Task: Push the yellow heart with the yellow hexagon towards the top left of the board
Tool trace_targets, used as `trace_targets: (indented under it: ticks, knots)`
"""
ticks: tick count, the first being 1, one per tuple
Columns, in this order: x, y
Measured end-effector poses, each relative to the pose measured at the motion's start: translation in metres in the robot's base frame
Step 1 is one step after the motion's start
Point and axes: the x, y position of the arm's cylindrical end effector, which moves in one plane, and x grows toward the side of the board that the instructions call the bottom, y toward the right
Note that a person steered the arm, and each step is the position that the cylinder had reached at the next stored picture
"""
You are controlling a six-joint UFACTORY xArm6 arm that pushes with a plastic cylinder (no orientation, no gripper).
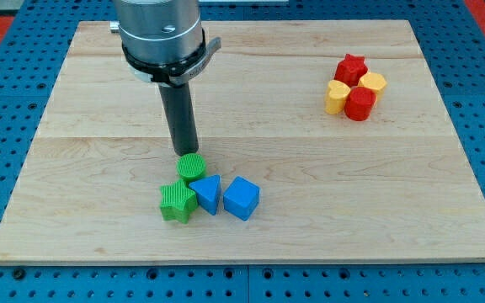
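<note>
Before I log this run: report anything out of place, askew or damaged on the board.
Nothing looks damaged or spilled. One mismatch: my tip sits by the green cylinder, far from the yellow heart and yellow hexagon at the view's upper right.

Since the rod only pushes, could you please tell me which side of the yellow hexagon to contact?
Press the yellow hexagon on its face toward the view's right: the yellow heart lies at its lower left. My tip is far off, by the green cylinder.
</note>
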Motion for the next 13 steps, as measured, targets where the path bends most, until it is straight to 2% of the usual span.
trace_targets:
  ticks: [2,4,5,6,7,8,10,12,13]
  knots:
    - [-0.017,0.097]
    - [0.006,0.226]
    - [-0.002,0.294]
    - [-0.036,0.36]
    - [-0.084,0.376]
    - [-0.134,0.367]
    - [-0.141,0.256]
    - [-0.119,0.262]
    - [-0.117,0.311]
